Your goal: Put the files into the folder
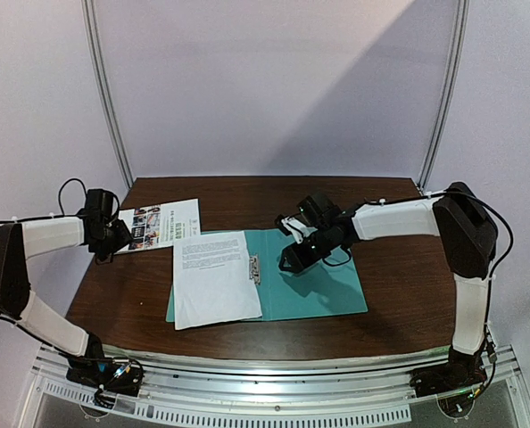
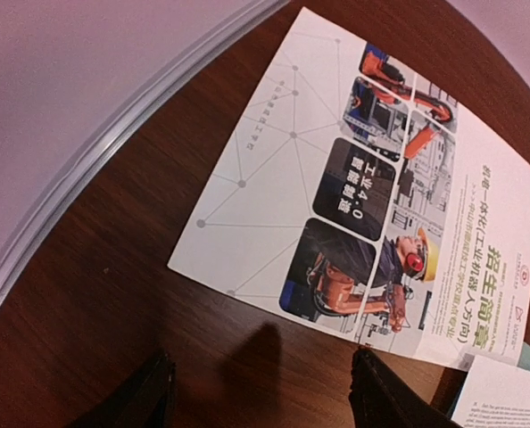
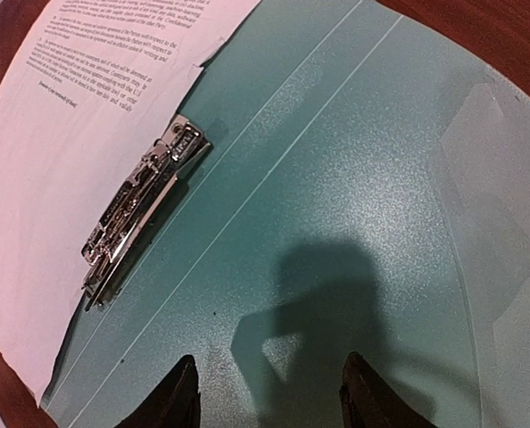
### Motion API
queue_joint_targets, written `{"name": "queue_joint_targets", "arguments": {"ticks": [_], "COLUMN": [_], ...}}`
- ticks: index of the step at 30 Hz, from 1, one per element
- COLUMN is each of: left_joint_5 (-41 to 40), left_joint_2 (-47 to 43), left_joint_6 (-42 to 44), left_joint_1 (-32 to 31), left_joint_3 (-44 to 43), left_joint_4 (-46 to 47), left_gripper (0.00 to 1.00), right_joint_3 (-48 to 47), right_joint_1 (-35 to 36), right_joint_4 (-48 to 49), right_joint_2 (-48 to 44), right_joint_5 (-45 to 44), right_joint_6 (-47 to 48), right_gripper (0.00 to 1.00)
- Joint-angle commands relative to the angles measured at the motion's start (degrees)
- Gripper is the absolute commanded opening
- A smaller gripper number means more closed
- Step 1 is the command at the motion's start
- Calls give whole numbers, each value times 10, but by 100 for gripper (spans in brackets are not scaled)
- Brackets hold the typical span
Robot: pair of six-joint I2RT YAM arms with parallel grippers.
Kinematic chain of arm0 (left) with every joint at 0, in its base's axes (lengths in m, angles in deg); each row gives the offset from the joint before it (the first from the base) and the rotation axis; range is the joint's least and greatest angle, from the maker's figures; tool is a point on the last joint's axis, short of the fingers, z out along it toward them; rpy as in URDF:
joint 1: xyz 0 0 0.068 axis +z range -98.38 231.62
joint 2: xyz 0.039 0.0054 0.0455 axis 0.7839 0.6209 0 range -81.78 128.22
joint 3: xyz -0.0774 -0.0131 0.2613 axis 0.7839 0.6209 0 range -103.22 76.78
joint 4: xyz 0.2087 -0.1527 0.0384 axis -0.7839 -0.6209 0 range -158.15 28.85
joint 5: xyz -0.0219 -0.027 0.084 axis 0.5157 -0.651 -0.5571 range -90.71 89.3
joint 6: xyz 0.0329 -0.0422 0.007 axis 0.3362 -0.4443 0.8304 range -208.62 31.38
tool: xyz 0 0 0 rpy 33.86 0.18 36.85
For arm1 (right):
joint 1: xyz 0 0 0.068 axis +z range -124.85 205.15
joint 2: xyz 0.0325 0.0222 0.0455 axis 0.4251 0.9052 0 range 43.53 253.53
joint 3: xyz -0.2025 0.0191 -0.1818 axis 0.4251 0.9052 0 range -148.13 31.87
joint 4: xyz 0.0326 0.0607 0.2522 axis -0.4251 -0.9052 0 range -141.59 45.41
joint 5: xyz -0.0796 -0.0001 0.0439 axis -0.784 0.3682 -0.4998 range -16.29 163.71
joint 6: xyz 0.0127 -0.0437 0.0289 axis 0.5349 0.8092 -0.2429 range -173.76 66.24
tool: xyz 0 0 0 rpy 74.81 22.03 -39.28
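Lying beyond left jaws: pictured sheet (image 2: 354, 192).

The folder (image 1: 314, 281) is laid open at the middle of the worktop (image 1: 408, 285). The text sheet (image 1: 213, 278) is placed on its left half, the clip (image 1: 254, 267) just to the right. The picture sheet (image 1: 162, 223) is set behind, leftward.

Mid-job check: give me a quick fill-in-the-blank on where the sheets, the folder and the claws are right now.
1. The white text sheet lies on the ___ half of the open folder.
2. The colourful sheet lies on the wooden ___, near the left claw.
3. The right claw hovers over the folder, open and holding ___.
Missing words: left; table; nothing.
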Motion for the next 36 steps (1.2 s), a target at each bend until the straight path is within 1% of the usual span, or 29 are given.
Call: {"name": "queue_joint_targets", "arguments": {"ticks": [1, 3, 6, 9, 12, 17, 29, 32, 33, 36], "left_joint_5": [30, 58, 113, 178, 219, 229, 233, 238, 239, 247], "left_joint_2": [-3, 1, 6, 20, 42, 54, 106, 124, 128, 142], "left_joint_6": [-36, -49, -62, -70, -82, -107, -147, -155, -157, -162], "left_joint_1": [49, 76, 112, 139, 155, 164, 165, 165, 165, 165], "left_joint_3": [10, 24, 56, 84, 100, 123, 122, 122, 123, 121], "left_joint_4": [-1, 15, 66, 131, 192, 248, 309, 328, 336, 355], "left_gripper": [68, 68, 67, 65, 64, 62, 56, 52, 49, 33], "right_joint_3": [20, 27, 31, 32, 31, 29, 23, 23, 23, 23], "right_joint_1": [-2, -2, -2, -2, -1, -2, -2, -2, -2, -2], "right_joint_4": [12, 14, 17, 17, 16, 16, 12, 11, 10, 8], "right_joint_2": [-24, -28, -31, -29, -27, -23, -9, -8, -8, -6], "right_joint_5": [-12, -14, -16, -16, -16, -16, -14, -14, -15, -15], "right_joint_6": [7, 9, 9, 9, 9, 7, 7, 7, 7, 9], "right_gripper": [54, 56, 57, 57, 57, 57, 58, 57, 58, 58]}}
